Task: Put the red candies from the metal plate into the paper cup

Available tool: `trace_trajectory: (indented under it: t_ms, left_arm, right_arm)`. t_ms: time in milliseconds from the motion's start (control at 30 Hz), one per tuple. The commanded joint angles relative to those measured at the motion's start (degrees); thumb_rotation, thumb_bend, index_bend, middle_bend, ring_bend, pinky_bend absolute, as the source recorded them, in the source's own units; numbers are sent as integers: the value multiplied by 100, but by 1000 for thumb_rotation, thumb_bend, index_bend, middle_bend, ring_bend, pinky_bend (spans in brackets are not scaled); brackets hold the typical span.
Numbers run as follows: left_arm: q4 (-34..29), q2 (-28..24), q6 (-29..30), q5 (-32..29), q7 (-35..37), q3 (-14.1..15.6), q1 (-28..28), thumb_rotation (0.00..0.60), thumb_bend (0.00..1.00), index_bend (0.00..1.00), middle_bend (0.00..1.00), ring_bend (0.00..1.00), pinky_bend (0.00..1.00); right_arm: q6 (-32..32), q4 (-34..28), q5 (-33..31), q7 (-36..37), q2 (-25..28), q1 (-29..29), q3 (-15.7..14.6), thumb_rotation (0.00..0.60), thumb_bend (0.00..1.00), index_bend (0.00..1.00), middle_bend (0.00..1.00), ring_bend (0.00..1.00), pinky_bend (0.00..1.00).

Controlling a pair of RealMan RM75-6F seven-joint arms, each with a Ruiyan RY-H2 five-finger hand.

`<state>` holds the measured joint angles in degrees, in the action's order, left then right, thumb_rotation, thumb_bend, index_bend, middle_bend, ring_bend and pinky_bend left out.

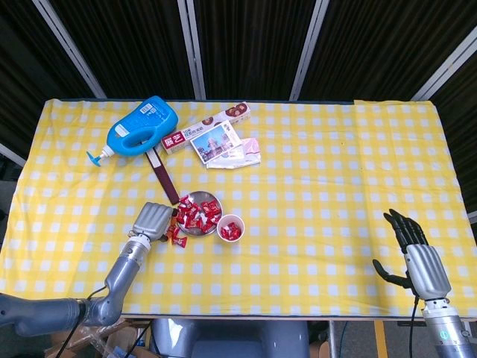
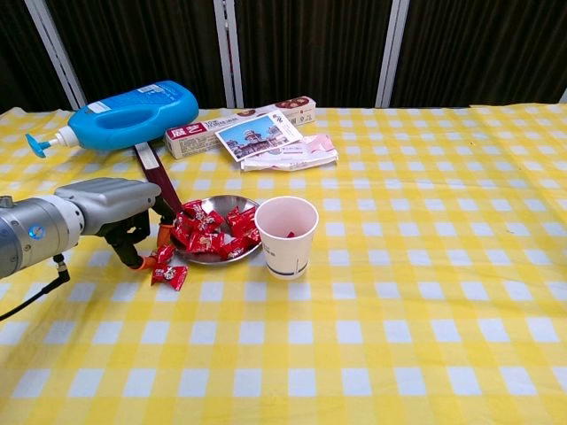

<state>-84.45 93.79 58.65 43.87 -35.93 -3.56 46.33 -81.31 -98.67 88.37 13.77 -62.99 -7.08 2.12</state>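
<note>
The metal plate (image 1: 212, 199) (image 2: 227, 203) holds several red candies (image 1: 197, 214) (image 2: 208, 232). The paper cup (image 1: 230, 227) (image 2: 286, 239) stands just right of it with red candy inside. Two loose red candies (image 1: 177, 237) (image 2: 166, 266) lie on the cloth left of the plate. My left hand (image 1: 153, 221) (image 2: 111, 204) hangs over these loose candies, its orange fingertips (image 2: 141, 262) pointing down on either side of one, gripping it. My right hand (image 1: 417, 257) rests open near the table's front right edge, seen only in the head view.
A blue detergent bottle (image 1: 138, 127) (image 2: 128, 113), a long snack box (image 1: 205, 127) (image 2: 239, 127), a postcard (image 1: 215, 142) on a pink packet, and a dark brown strip (image 1: 163, 177) (image 2: 156, 179) lie behind the plate. The cloth's right half is bare.
</note>
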Motion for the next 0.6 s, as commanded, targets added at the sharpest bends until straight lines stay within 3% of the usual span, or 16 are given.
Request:
trace_trajectory:
  t_ms: [33,600]
  left_arm:
    - [-34,-22,14,32,25,-16,-28,600,412,578,914,956,979]
    - [-1281,-987,495,705,351,-108,-374,600,418,609,914,956,979]
  right_arm:
    - [-4,-2,5,-2,-1,2,-2,600,387,0,0,0,0]
    - [-22,0,31,18,-12,0,-2,600,388,0,0,0,0]
